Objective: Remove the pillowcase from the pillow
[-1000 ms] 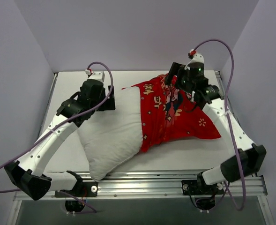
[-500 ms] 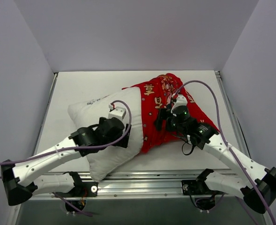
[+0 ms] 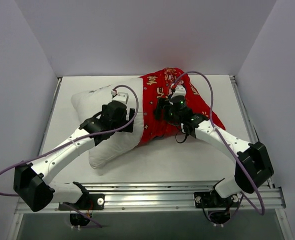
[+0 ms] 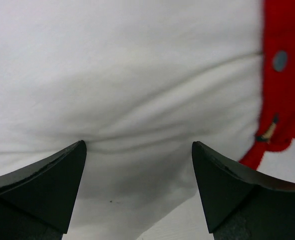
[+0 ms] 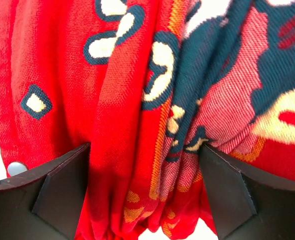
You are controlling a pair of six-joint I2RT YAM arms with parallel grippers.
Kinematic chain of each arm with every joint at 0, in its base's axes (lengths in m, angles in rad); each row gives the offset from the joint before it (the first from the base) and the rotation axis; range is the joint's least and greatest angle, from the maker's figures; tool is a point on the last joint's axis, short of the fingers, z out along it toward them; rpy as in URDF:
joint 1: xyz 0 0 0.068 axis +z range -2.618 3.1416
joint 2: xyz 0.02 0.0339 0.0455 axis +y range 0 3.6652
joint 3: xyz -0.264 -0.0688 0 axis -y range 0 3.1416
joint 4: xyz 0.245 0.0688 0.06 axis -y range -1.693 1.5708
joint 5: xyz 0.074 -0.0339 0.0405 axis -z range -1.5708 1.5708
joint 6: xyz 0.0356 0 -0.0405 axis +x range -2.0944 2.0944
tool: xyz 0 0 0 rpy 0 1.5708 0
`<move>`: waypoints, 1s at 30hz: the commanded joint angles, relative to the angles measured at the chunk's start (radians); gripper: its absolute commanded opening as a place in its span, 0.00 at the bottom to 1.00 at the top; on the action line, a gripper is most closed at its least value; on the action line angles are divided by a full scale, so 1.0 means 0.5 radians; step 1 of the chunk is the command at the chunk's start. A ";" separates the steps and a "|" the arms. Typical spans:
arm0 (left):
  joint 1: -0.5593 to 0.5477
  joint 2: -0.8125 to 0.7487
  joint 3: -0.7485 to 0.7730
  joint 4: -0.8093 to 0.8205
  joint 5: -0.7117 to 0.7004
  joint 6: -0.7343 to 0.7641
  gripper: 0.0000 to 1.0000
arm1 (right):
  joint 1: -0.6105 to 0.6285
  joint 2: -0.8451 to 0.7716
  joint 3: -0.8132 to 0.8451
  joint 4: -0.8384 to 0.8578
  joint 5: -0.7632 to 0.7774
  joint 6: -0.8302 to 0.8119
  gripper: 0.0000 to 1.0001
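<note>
Your left arm folds at its elbow in the lower left of the top view and runs its forearm up and to the right, ending with the left gripper (image 3: 118,120) held over the pillow (image 3: 109,150) just left of centre. In that arm's wrist view the two black fingers (image 4: 52,185) stand wide apart with white cushion bulging and creased between them. They hover over the fabric and pinch nothing that you can see. The red edge of the pillowcase (image 4: 285,75), with a round snap (image 4: 280,60), shows at the right side of that frame. Your right arm bends at the lower right of the top view and reaches up and to the left, its right gripper (image 3: 165,111) nose-down on the pillowcase near the middle of the frame. Its wrist view shows the fingers (image 5: 57,195) just as widely spread, with gathered red folds between them. Whether the pads touch the cloth you cannot tell. The pillow lies diagonally on the table (image 3: 187,160), its bare white left part left of centre and its right end inside the red cover, which bunches at upper centre and trails toward the right.
</note>
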 commanded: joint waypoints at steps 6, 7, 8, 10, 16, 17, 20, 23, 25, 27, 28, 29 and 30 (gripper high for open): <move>-0.569 -0.194 0.069 0.021 -0.025 0.636 0.94 | -0.067 -0.044 0.157 -0.023 -0.031 -0.114 0.81; -0.616 -0.191 0.044 -0.043 -0.092 0.627 0.94 | -0.070 -0.068 0.154 -0.044 -0.019 -0.120 0.82; -0.650 -0.182 0.013 -0.065 -0.132 0.611 0.94 | -0.070 -0.096 0.129 -0.063 -0.009 -0.124 0.82; -0.721 -0.114 -0.060 -0.114 -0.197 0.550 0.94 | -0.073 -0.182 0.096 -0.093 -0.022 -0.127 0.83; -0.743 0.202 -0.119 -0.160 -0.596 0.247 0.94 | -0.061 -0.375 -0.033 -0.152 -0.092 -0.133 0.87; -0.740 0.242 -0.113 -0.169 -0.654 0.161 0.94 | -0.058 -0.415 -0.049 -0.161 -0.089 -0.127 0.88; -0.718 0.380 -0.094 -0.163 -0.670 0.062 0.94 | -0.042 -0.483 -0.134 -0.176 -0.120 -0.099 0.91; -0.666 0.457 -0.134 -0.123 -0.691 -0.051 0.94 | -0.021 -0.526 -0.248 -0.140 -0.166 -0.056 0.91; -0.635 0.481 -0.171 -0.053 -0.679 -0.082 0.95 | -0.012 -0.559 -0.337 -0.091 -0.227 -0.029 0.91; -0.586 0.506 -0.202 -0.001 -0.624 -0.116 0.97 | -0.009 -0.584 -0.386 -0.032 -0.255 -0.007 0.91; -0.577 0.518 -0.214 0.021 -0.618 -0.122 0.92 | -0.009 -0.590 -0.404 -0.014 -0.276 -0.004 0.91; -0.568 0.527 -0.232 0.042 -0.605 -0.131 0.87 | -0.006 -0.593 -0.435 0.008 -0.282 0.002 0.91; -0.540 0.552 -0.238 0.070 -0.596 -0.155 0.76 | -0.003 -0.596 -0.447 0.044 -0.285 0.008 0.91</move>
